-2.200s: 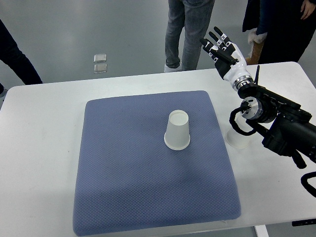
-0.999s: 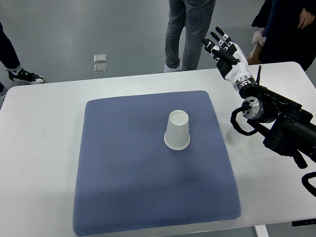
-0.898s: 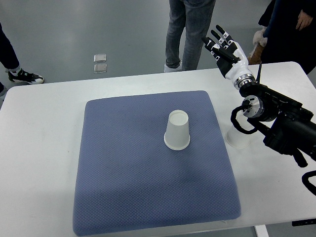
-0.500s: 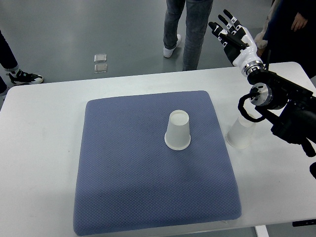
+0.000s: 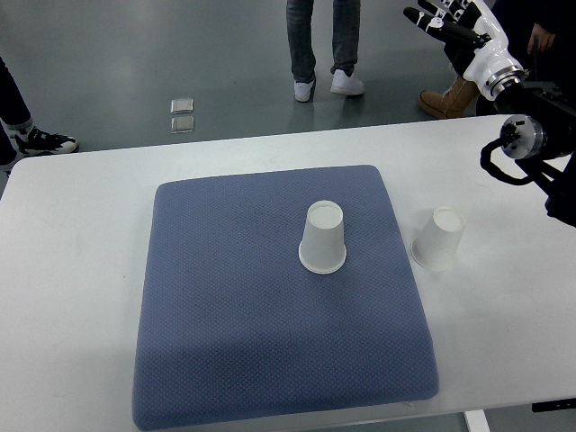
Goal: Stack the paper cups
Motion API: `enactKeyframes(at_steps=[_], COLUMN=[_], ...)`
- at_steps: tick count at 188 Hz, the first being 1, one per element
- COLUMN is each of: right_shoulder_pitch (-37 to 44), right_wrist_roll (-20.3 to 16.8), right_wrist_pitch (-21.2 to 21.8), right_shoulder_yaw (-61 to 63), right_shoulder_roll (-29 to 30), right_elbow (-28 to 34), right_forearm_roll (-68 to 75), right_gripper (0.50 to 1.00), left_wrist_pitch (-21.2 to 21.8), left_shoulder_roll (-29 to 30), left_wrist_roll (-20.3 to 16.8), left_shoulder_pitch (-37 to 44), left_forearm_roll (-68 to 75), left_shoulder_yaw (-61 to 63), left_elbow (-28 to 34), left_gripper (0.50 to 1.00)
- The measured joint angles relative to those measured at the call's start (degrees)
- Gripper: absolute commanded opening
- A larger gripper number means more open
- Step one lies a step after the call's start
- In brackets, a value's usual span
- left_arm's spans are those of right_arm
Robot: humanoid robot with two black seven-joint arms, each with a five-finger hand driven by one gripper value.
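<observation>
The right hand (image 5: 463, 31) is at the top right corner, fingers spread wide, though partly cut off, holding nothing. One cup (image 5: 323, 238) stands upside down on the pad (image 5: 234, 315); another cup (image 5: 438, 238) stands on the table (image 5: 72, 270) beside the pad.

Probably a lab: grey polished floor (image 5: 135, 54), onlookers' legs (image 5: 317, 45).

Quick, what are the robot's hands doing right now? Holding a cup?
Right hand: open, fingers spread, holding nothing, up beyond the table's far edge.
Left hand: not in view.
</observation>
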Motion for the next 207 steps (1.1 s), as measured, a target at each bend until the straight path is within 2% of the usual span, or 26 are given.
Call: enactKeyframes(at_steps=[29,57,95,137,169,207], right_shoulder_pitch=[2.1,5.6,10.1,12.2,12.3,12.0], right_wrist_roll=[0.0,0.0,-0.2,-0.3,0.0,0.0], right_wrist_pitch=[3.6,8.9,18.6,26.4,28.3,28.4], right_shoulder_yaw=[-2.9,-6.2,-8.7,-8.7,-8.7,-8.7], right_shoulder_roll=[-5.4,-12.0,-20.3,-25.7,-27.1,-26.1], right_elbow=[5.4,12.5,21.3,29.3,34.3,36.3], right_forearm_roll=[-12.5,-22.5,-37.1,-52.9,-63.5,-73.6], right_gripper=[0.915,0.913,0.913,0.913,0.913,0.911], left_wrist_pitch=[0.0,0.0,0.0,0.0,0.0,0.0], left_shoulder_roll=[0.0,0.0,0.0,0.0,0.0,0.0], left_wrist_roll=[0.0,0.0,0.0,0.0,0.0,0.0], left_shoulder_pitch=[0.0,0.0,0.0,0.0,0.0,0.0], left_forearm_roll=[0.0,0.0,0.0,0.0,0.0,0.0], left_shoulder_yaw=[0.0,0.0,0.0,0.0,0.0,0.0], left_elbow=[0.0,0.0,0.0,0.0,0.0,0.0], left_gripper=[1.000,1.000,1.000,1.000,1.000,1.000])
